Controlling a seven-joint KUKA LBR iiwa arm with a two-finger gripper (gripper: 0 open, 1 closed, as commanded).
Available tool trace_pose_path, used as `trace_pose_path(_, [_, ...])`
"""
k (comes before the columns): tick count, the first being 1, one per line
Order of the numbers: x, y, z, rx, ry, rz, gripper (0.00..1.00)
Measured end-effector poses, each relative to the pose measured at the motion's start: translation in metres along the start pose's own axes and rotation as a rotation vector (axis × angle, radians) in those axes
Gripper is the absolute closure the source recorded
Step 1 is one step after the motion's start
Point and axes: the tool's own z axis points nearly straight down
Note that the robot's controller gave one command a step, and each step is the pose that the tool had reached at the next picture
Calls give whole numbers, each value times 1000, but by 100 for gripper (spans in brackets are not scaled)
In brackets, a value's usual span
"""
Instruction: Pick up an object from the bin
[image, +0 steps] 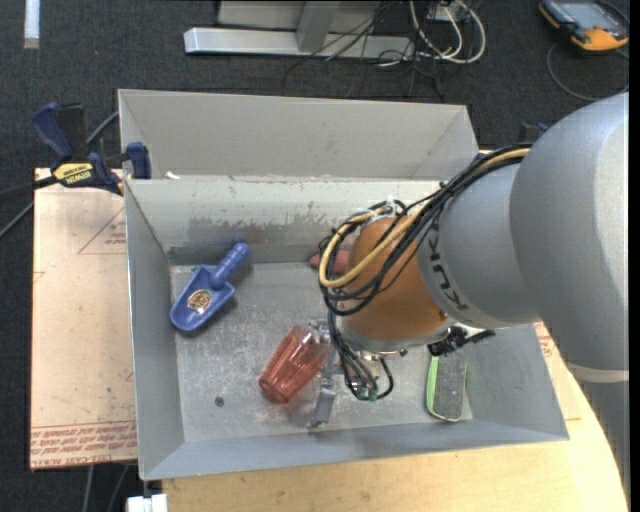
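Note:
My gripper (323, 402) hangs low over the bin's front middle, below the arm's orange cover. A red translucent ribbed plastic piece (290, 366) lies tilted on the bin floor, touching the gripper's left side. Whether the gripper grips it I cannot tell. A grey and green oblong thing (446, 386) lies just right of the gripper, near the front wall. A small pink thing (331, 262) peeks out behind the cover, by the back wall.
A blue plastic scoop (207, 290) lies at the left of the bin, its handle pointing toward the back wall. The arm and its cables cover the bin's right middle. Bare floor shows between the scoop and the red piece.

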Motion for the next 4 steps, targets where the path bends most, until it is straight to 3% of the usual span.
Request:
trace_pose_path(1, [-5,-2,-4,-2,-12,-27,100])
trace_pose_path(2, [-5,-3,-4,-2,-12,-27,100])
trace_pose_path(3, [1,7,-102,-4,-18,-48,100])
trace_pose_path(4, [6,12,-147,-4,-17,-12,100])
